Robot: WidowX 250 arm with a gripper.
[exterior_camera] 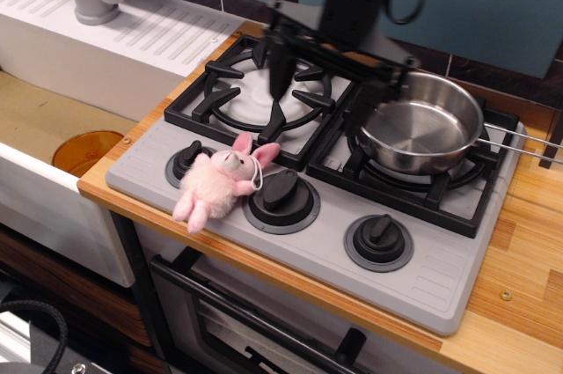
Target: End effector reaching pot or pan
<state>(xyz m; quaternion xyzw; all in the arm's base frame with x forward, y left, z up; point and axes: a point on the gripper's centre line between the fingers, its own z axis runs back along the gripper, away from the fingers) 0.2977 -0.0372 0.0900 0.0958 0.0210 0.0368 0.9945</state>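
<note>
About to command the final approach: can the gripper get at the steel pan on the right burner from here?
Probably yes. The gripper hangs with its jaws spread by the pan at its left rim. The pan is empty, and the plush bunny sits well clear by the knobs.

Arm enters from top edge, wrist (356, 0) black, cylindrical, roughly vertical, cables looping around it. Gripper (339, 70) points down, fingers spread wide apart: left finger (279, 66) hangs as a dark pointed blade, right finger (394, 84) blurred, detail unclear. Nothing between the fingers.
</note>
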